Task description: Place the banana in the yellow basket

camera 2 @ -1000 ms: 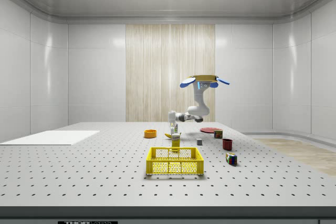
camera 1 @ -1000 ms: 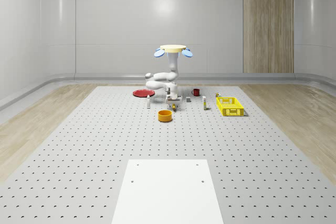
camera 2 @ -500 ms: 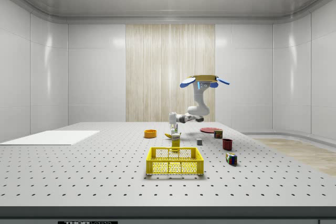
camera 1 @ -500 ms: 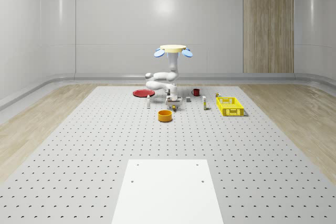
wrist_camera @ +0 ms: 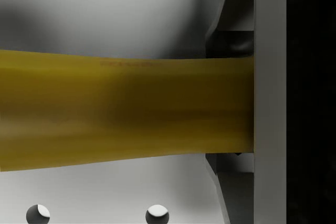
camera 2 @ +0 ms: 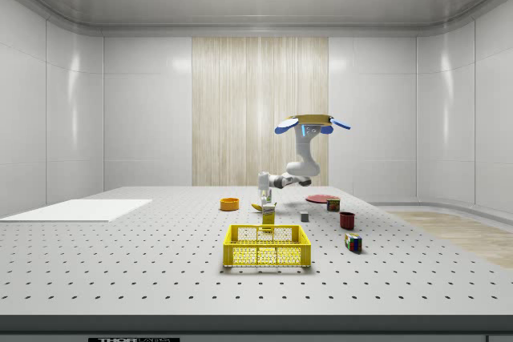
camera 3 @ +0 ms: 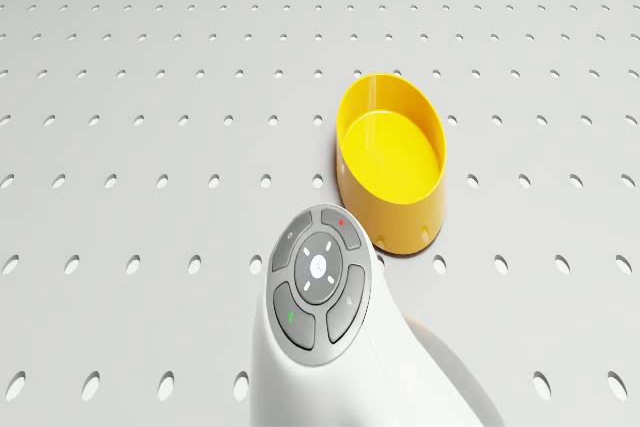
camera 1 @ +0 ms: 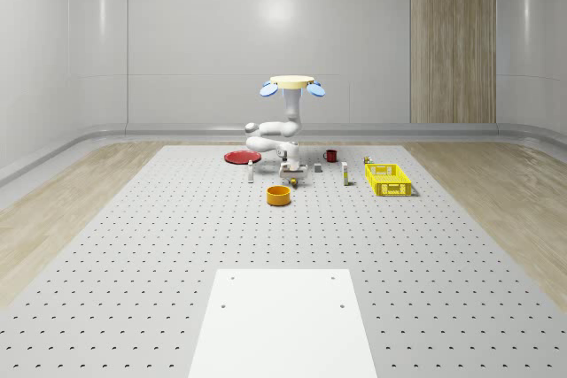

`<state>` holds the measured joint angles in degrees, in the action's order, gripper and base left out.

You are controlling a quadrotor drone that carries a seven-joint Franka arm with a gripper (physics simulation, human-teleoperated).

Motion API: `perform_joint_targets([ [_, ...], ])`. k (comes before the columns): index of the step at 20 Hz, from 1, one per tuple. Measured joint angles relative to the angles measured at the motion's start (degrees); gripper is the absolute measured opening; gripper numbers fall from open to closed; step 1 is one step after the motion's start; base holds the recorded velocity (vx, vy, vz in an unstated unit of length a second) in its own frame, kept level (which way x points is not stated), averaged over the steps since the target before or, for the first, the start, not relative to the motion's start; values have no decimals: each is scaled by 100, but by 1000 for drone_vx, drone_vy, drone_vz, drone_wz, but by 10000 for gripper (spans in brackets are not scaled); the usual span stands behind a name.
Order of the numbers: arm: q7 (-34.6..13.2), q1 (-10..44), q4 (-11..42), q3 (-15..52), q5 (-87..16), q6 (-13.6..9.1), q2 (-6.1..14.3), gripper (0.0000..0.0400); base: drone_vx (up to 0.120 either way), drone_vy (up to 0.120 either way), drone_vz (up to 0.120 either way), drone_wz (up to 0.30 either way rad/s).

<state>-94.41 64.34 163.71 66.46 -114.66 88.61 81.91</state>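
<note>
While the drone (camera 1: 292,83) hovers mid-frame in the whole-scene view, the arm folds down so the gripper (camera 1: 290,173) sits low at the banana (camera 1: 288,182), with the basket (camera 1: 390,180) off to the right. Side view: banana (camera 2: 258,207) lies behind the basket (camera 2: 267,246), centre frame. Drone view: bowl (camera 3: 391,161) right of centre. Wrist view: banana (wrist_camera: 126,108) spans the frame against one finger (wrist_camera: 269,98); grip state can't be told.

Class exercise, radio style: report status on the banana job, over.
Drone hovering over the table, near the orange bowl. Gripper low, banana against one finger; grip unconfirmed. Yellow basket off to the whole-scene view's right, carton between.
</note>
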Motion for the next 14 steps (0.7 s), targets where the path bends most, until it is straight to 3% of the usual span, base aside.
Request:
perform_joint_targets([
  [11, -218, -15, 115, 404, 370, -146, 17, 190, 0, 0, 0, 0],
  [14, -256, -19, 169, 645, 601, -222, 18, 192, 0, 0, 93, 0],
])
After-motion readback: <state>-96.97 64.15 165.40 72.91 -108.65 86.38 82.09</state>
